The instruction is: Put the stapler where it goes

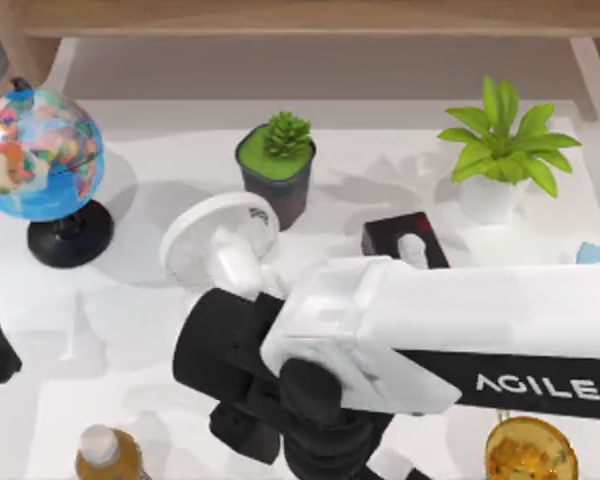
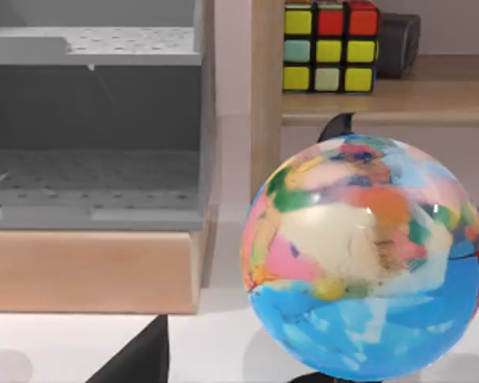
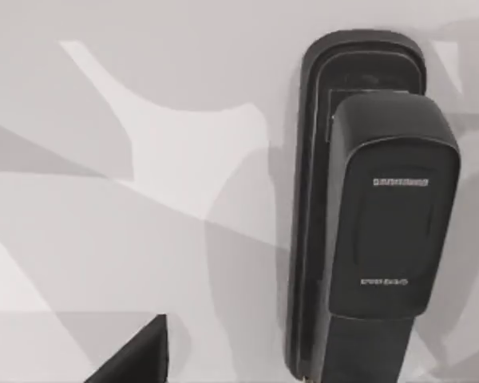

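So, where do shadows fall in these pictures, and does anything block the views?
Top view: the right arm crosses the frame and hides much of the table; soft grey shadows lie beside the globe and the plants. Left wrist view: the globe is very near, evenly lit, without glare. Right wrist view: broad angular shadows cross the white surface around the stapler.

White table (image 1: 130,330): globe (image 1: 40,155), fan (image 1: 220,245), stapler (image 3: 359,207).

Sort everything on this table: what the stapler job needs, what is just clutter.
Needed:
stapler, lying flat on the table
right arm, over it

Clutter:
globe
desk fan
dark potted plant
white potted plant
tissue box
amber bottle
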You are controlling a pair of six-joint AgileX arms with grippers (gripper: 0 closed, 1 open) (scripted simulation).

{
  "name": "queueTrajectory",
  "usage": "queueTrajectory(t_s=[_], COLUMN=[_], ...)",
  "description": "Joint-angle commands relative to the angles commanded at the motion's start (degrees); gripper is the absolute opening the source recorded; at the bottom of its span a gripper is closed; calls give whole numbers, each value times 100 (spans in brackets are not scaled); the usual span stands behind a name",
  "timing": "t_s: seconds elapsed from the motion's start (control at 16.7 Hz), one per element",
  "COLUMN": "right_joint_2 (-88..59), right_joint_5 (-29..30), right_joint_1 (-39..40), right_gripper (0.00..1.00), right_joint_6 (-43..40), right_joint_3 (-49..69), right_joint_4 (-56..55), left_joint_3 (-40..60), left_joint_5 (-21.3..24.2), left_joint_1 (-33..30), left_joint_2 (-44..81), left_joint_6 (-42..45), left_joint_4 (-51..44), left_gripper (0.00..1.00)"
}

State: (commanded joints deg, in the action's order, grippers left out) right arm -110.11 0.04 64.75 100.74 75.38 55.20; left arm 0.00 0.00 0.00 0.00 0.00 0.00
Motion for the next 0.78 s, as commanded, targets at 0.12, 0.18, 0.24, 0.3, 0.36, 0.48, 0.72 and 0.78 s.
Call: queueTrajectory(t_s=[0.12,0.18,0.24,0.3,0.36,0.48,0.72,0.78], right_joint_2=[-108,-197,-296,-388,-453,-474,-474,-474], right_joint_5=[-2,-2,-1,2,5,6,6,6], right_joint_1=[34,28,7,-22,-47,-57,-57,-57], right_gripper=[100,100,100,100,100,100,85,77], right_joint_6=[34,28,8,-17,-40,-48,-48,-48], right_joint_3=[-184,-260,-313,-339,-344,-343,-343,-343], right_joint_4=[-286,-447,-597,-719,-800,-823,-823,-823], left_joint_3=[0,0,0,0,0,0,0,0], left_joint_5=[0,0,0,0,0,0,0,0], left_joint_1=[0,0,0,0,0,0,0,0], left_joint_2=[0,0,0,0,0,0,0,0], left_joint_6=[0,0,0,0,0,0,0,0], left_joint_4=[0,0,0,0,0,0,0,0], left_gripper=[100,100,100,100,100,100,100,100])
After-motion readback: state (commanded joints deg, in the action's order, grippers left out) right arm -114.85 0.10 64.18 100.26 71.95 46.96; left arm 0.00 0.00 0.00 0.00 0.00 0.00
